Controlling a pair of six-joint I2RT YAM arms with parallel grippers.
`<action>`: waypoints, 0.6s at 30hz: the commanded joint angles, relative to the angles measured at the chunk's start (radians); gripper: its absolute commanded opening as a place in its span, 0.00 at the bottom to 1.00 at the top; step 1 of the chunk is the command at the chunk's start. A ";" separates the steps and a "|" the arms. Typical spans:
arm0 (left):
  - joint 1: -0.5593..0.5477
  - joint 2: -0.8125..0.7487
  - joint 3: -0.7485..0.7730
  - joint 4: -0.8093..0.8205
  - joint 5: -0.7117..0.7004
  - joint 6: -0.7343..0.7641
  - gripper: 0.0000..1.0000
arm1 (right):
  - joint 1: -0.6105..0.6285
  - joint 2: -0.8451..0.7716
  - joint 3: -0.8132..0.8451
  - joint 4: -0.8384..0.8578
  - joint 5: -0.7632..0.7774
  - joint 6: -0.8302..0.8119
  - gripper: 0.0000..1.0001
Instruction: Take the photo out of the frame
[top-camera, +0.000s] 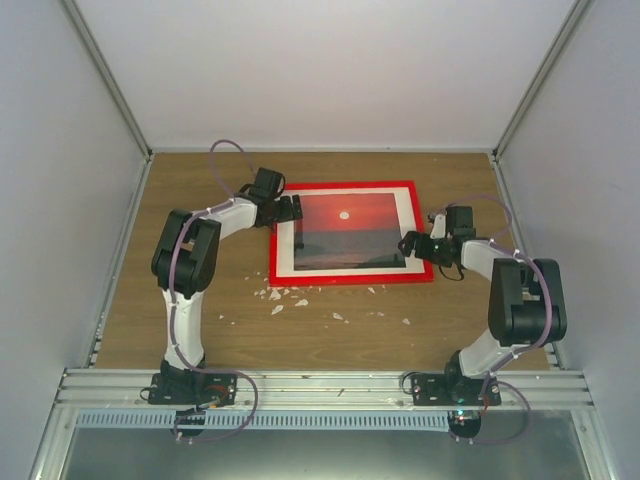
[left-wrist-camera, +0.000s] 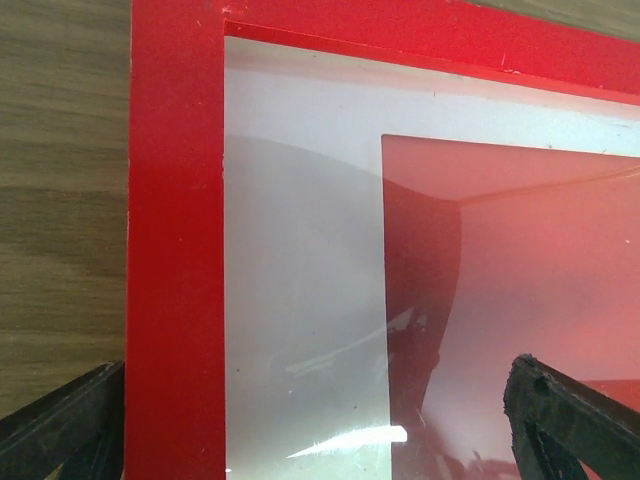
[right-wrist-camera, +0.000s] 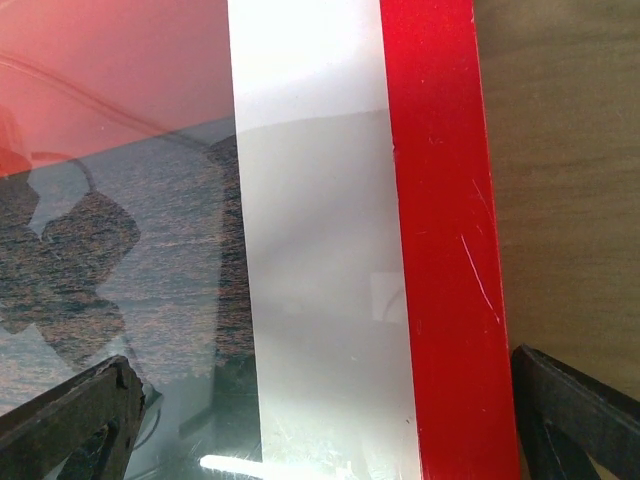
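The left gripper (top-camera: 294, 208) has its fingers (left-wrist-camera: 575, 420) spread wide across the left rail of the frame (top-camera: 345, 186), holding nothing. One finger is over the wooden table (top-camera: 225, 320), the other over the photo (top-camera: 345, 232). The right gripper (top-camera: 413, 245) is just as wide across the right rail. Whether any finger touches, I cannot tell.

The frame is a thin, glossy red rectangle with a white mat (left-wrist-camera: 300, 300) under a reflective pane. It lies flat, mid-table toward the far side, its long axis running left to right. The photo sits inside it, its sun toward the far edge. White crumbs (top-camera: 285, 297) lie near its near rail.
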 joint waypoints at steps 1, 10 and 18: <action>-0.016 -0.082 -0.068 0.027 0.137 -0.014 0.99 | 0.043 -0.051 0.004 -0.063 -0.058 0.028 1.00; -0.006 -0.403 -0.364 -0.093 0.001 0.017 0.99 | 0.123 -0.236 0.018 -0.173 0.160 0.017 1.00; -0.053 -0.596 -0.603 -0.118 -0.095 0.008 0.98 | 0.373 -0.293 0.029 -0.196 0.281 -0.037 1.00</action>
